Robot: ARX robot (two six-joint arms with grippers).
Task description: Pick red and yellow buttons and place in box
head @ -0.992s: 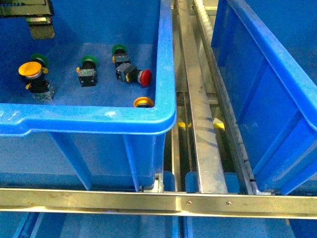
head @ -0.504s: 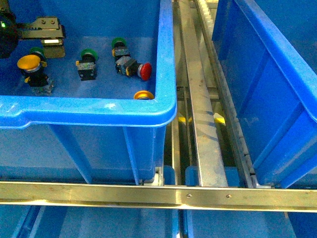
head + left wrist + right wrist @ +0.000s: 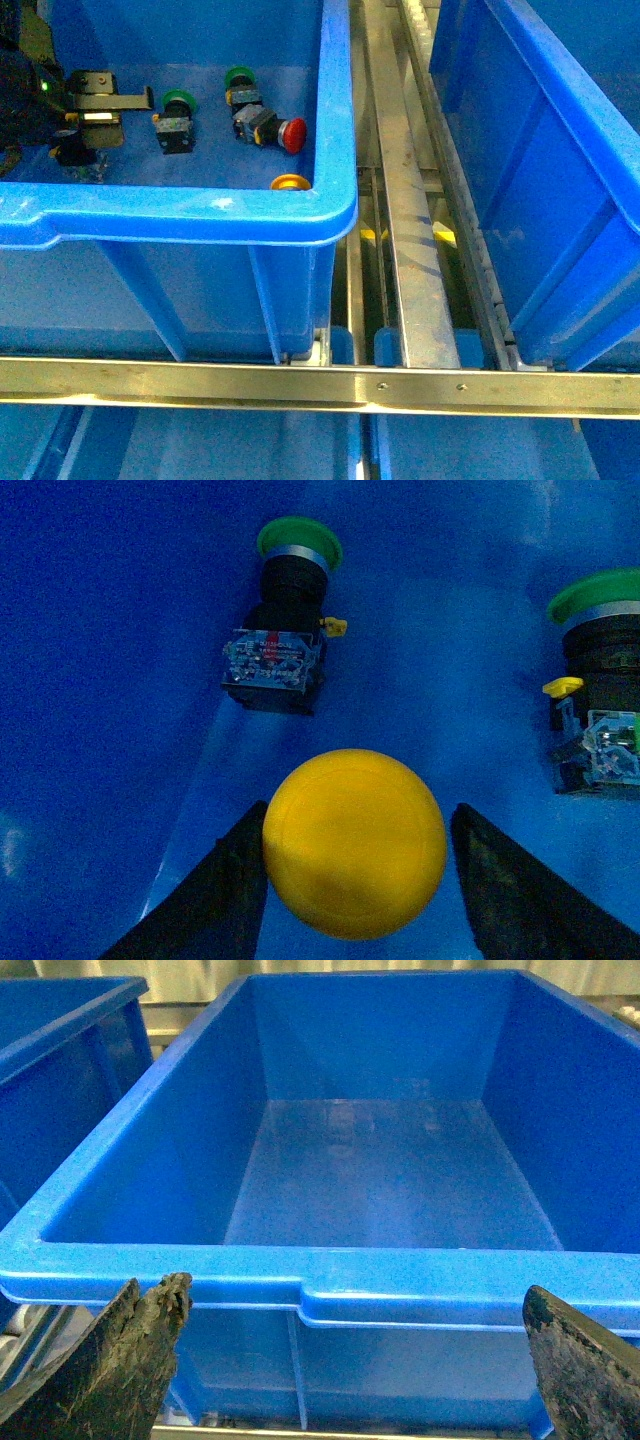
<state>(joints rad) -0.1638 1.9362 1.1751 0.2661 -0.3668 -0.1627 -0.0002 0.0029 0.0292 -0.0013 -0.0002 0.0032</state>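
Observation:
In the left wrist view a yellow button (image 3: 354, 842) stands cap-up between the two dark fingers (image 3: 215, 900) of my left gripper (image 3: 355, 880), which is open around it with small gaps on both sides. In the front view the left gripper (image 3: 85, 125) hangs low over that button at the left bin's left side and hides its cap. A red button (image 3: 292, 135) lies on its side near the bin's right wall. A second yellow button (image 3: 290, 182) peeks over the front rim. My right gripper (image 3: 350, 1360) is open before the empty blue box (image 3: 300, 1270).
Green-capped switches (image 3: 290, 610) (image 3: 600, 670) lie just beyond the yellow one. The left blue bin (image 3: 200, 215) has high walls. Metal rails (image 3: 405, 220) run between it and the right blue box (image 3: 540, 150). A steel bar (image 3: 320, 390) crosses in front.
My left gripper has come down and rightward into the bin and now straddles the yellow button, covering its cap in the front view. The other buttons lie as before.

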